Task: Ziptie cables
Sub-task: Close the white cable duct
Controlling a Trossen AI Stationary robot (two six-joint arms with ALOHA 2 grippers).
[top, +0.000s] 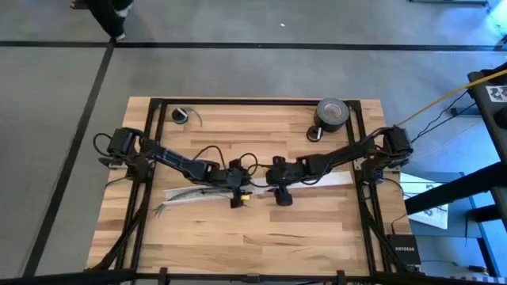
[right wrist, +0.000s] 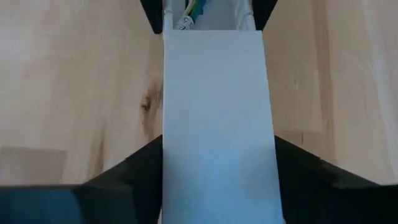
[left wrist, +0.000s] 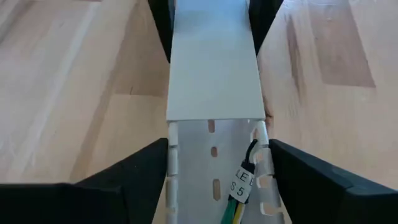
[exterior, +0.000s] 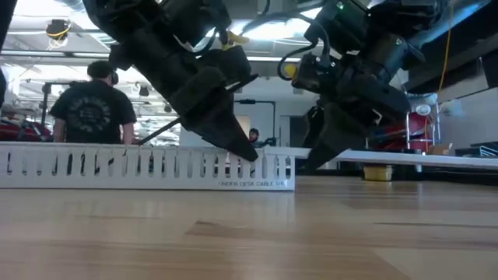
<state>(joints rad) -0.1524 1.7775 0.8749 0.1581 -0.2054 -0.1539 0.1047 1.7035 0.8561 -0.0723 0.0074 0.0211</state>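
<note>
The cables (left wrist: 233, 202) lie inside a white slotted tray (left wrist: 214, 180) on the counter (top: 261, 229). Left claw (left wrist: 214, 165) straddles the tray, fingers spread. Right claw (right wrist: 214, 155) is spread around its flat cover (right wrist: 214, 112).

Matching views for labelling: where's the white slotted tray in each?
High: slotted tray centre-left, running left-right.
Low: long white wall across the left half.
Left wrist: close up, centred.
Right wrist: a sliver past the cover's far end.
Shared landmark: flat white cover.
</note>
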